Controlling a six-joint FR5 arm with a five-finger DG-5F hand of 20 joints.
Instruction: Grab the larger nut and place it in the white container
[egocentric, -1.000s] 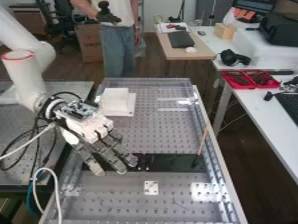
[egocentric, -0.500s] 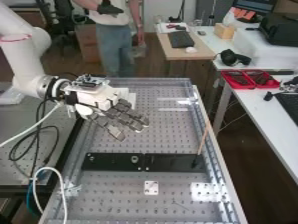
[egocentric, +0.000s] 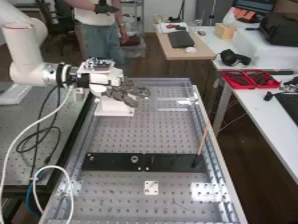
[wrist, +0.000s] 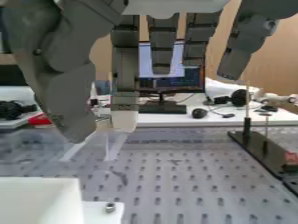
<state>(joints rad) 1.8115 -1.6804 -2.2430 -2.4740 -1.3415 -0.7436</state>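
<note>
In the high view the hand (egocentric: 123, 92) is above the far end of the perforated bench, over the white container (egocentric: 113, 107), which it partly covers. The wrist view has the thumb and one long finger of the hand (wrist: 125, 95) facing each other closely, with the larger nut (wrist: 102, 119) apparently pinched between their tips, small and hard to make out. Nearby and lower stands the white container (wrist: 40, 202), its rim below the fingertips. The other fingers are bent.
On the flat black bar (egocentric: 113, 165) stand the bearing (egocentric: 134, 159) and the smaller nut (egocentric: 91, 158). A thin upright rod (egocentric: 203, 137) rises at the bar's right end. A small white plate (egocentric: 151, 188) lies nearer. Cables hang beneath the arm.
The hand has gone from over the black bar up and away to the far end, above the white container. The bar has come into sight, with the bearing still on it.
</note>
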